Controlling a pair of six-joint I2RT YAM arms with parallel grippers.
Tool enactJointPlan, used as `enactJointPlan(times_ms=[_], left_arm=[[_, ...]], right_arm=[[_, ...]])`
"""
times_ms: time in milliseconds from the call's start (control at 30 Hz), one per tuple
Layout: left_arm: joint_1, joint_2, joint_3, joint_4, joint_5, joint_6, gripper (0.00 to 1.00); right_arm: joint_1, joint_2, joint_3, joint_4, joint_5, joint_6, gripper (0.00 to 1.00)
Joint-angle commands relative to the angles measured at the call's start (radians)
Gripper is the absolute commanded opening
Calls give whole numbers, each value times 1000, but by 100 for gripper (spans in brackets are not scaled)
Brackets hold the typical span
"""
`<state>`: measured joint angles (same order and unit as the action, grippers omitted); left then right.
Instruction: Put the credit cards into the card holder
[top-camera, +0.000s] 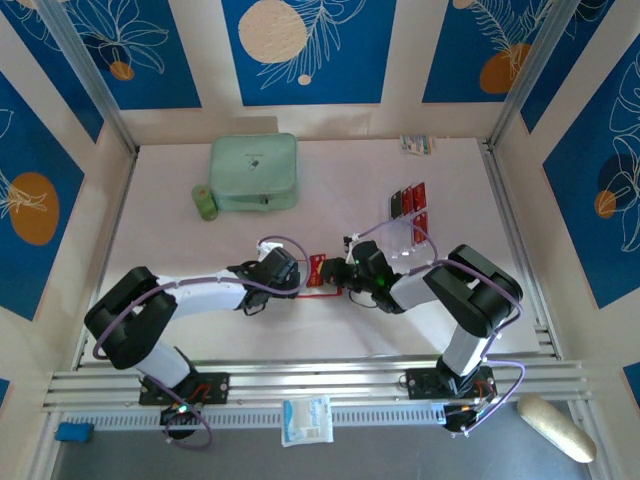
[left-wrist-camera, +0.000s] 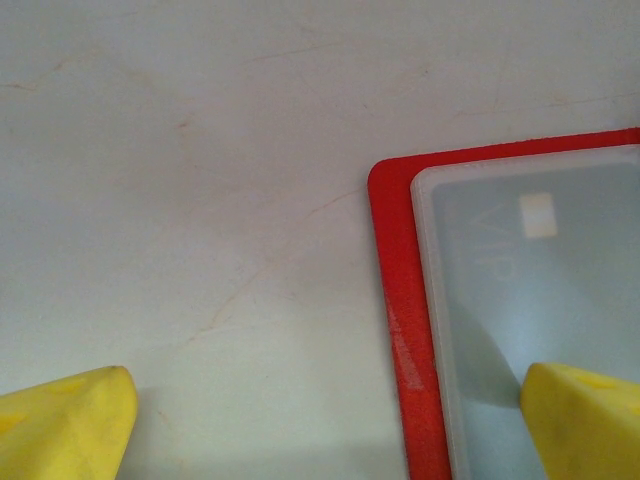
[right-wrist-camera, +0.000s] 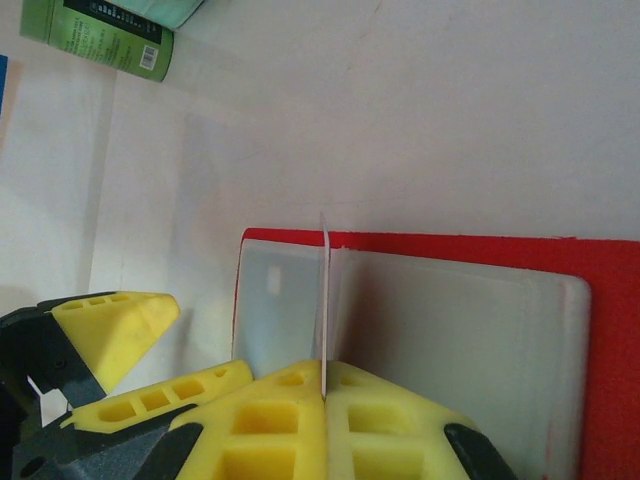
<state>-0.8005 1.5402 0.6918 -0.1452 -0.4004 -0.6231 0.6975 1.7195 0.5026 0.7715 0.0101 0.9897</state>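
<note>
Right end effector (right-wrist-camera: 325, 385) pinches a credit card (right-wrist-camera: 324, 290), left end effector (left-wrist-camera: 320, 385) spread, both over card holder (right-wrist-camera: 605, 340) on white table (left-wrist-camera: 200, 150).

Light: bright, even, from overhead; pale table (top-camera: 320, 335) without glare.
Shadows: soft and short in the overhead view; a grey patch on the card holder (left-wrist-camera: 520, 290) beside a yellow fingertip (left-wrist-camera: 585, 425), left wrist view.
Focus: overhead view sharp; wrist views softer, nearest fingertips blurred.
Distortion: walls (top-camera: 40, 200) lean outward at the overhead edges.
</note>
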Motion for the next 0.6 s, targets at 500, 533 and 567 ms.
enactJointPlan(times_ms=[500, 533, 567], left_arm=[[7, -2, -26, -52, -17, -1, 98], [8, -2, -26, -52, -16, -1, 98], [8, -2, -27, -52, -15, -1, 98]], right_arm=[[6, 9, -18, 53, -50, 40, 0], [5, 8, -19, 54, -50, 40, 0], [5, 7, -17, 53, -50, 41, 0]])
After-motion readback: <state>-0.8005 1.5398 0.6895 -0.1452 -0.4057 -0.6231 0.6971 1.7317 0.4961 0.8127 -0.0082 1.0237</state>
